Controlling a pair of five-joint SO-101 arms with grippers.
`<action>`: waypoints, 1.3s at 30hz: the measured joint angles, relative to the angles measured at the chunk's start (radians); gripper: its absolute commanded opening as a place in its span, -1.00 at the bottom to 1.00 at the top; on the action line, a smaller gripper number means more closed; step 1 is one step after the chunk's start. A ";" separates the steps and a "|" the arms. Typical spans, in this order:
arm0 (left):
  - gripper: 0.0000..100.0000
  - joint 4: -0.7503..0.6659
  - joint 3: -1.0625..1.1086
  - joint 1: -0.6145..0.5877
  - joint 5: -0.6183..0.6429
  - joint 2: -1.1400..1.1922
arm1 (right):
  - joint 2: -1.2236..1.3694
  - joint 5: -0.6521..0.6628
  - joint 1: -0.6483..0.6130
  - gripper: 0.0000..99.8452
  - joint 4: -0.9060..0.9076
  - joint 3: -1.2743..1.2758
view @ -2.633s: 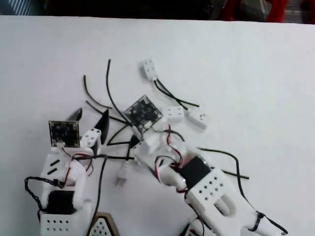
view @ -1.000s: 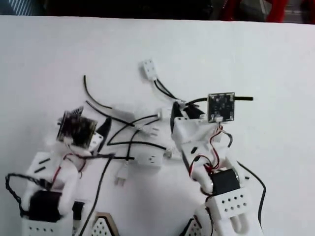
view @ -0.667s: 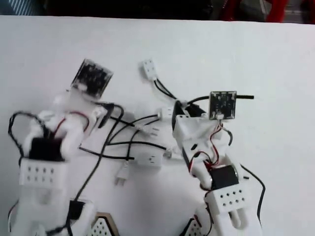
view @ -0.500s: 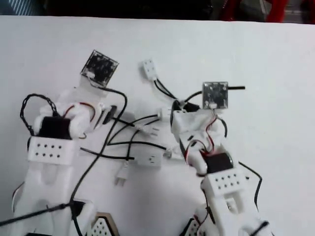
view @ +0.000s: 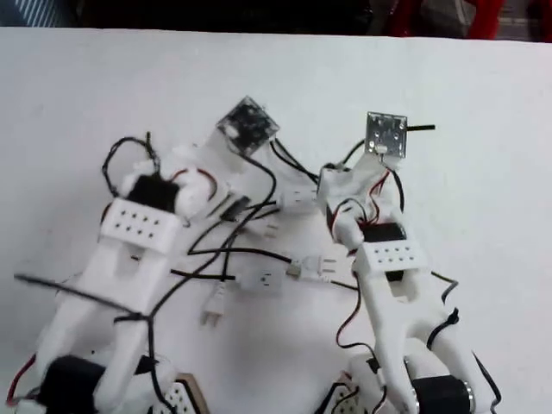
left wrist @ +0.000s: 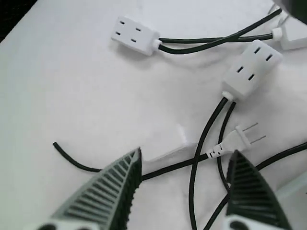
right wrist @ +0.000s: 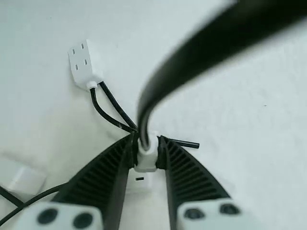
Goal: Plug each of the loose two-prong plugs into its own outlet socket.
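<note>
My left gripper (left wrist: 186,155) is hanging spread wide over the table (left wrist: 72,96). A loose two-prong plug (left wrist: 238,138) is lying beside one finger, near an outlet socket (left wrist: 249,67). My right gripper (right wrist: 146,141) is clamping a white cord end (right wrist: 145,155).

Looks like a robotics lab or workshop bench: plain white table (view: 483,78) across the frame, dark strip (view: 216,13) of room along the top, red objects (view: 483,17) at upper right.
</note>
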 measured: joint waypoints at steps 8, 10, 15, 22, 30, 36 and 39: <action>-0.34 -0.002 -0.170 0.052 -0.018 0.296 | 0.002 0.000 0.008 -0.97 0.000 -0.002; -0.34 -0.005 -0.195 0.074 -0.018 0.345 | 0.002 0.000 0.003 -0.97 0.000 -0.002; -0.34 -0.071 -0.206 0.121 -0.018 0.430 | 0.002 0.000 0.037 -0.97 0.000 -0.002; -0.34 -0.239 -0.206 0.118 -0.018 0.600 | 0.002 0.000 0.041 -0.97 0.000 -0.002; -0.57 -0.356 -0.206 0.120 -0.018 0.704 | 0.002 0.000 0.041 -0.97 0.000 -0.002; -0.82 -0.359 -0.206 0.135 -0.018 0.706 | 0.002 0.000 0.041 -0.97 0.000 -0.002; -0.86 -0.321 -0.207 0.132 -0.018 0.706 | 0.002 0.000 0.041 -0.97 0.000 -0.002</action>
